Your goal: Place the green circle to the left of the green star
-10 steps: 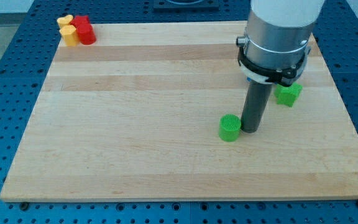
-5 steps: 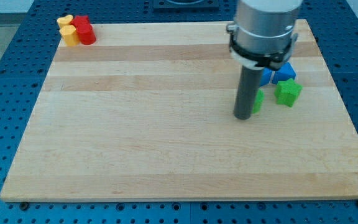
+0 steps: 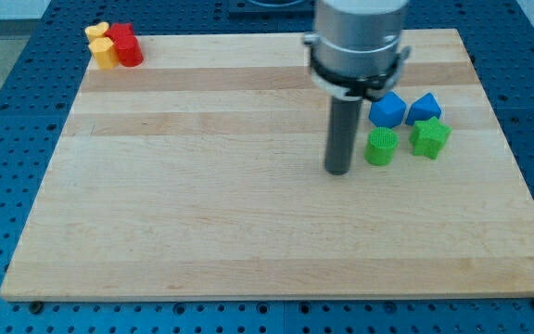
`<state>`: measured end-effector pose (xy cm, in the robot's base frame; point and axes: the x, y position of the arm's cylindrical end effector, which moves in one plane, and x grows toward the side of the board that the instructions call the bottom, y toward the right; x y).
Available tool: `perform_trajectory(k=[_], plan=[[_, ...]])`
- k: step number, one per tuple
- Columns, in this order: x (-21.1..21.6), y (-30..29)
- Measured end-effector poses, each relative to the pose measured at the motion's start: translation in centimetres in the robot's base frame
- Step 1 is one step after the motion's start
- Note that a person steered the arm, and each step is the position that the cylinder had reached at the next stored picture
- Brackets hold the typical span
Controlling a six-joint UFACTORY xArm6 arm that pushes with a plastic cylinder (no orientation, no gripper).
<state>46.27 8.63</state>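
The green circle (image 3: 381, 147), a short cylinder, stands on the wooden board at the view's right. The green star (image 3: 429, 137) sits just to its right with a small gap between them. My tip (image 3: 338, 171) rests on the board to the left of the green circle, a short gap away, not touching it. The rod rises from it to the grey arm body above.
Two blue blocks (image 3: 387, 109) (image 3: 425, 107) sit just above the green pair. A yellow block (image 3: 101, 45) and a red block (image 3: 124, 44) are together at the board's (image 3: 202, 204) top left corner. Blue perforated table surrounds the board.
The green circle has been pushed up and right from the lower middle to beside the green star. My tip has then drawn back to the left, away from it.
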Motion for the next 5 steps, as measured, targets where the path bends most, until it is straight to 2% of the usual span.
perform_trajectory(k=[2, 4, 5], plan=[[-2.7, 3.3], [1.9, 2.1], [2.2, 3.1]])
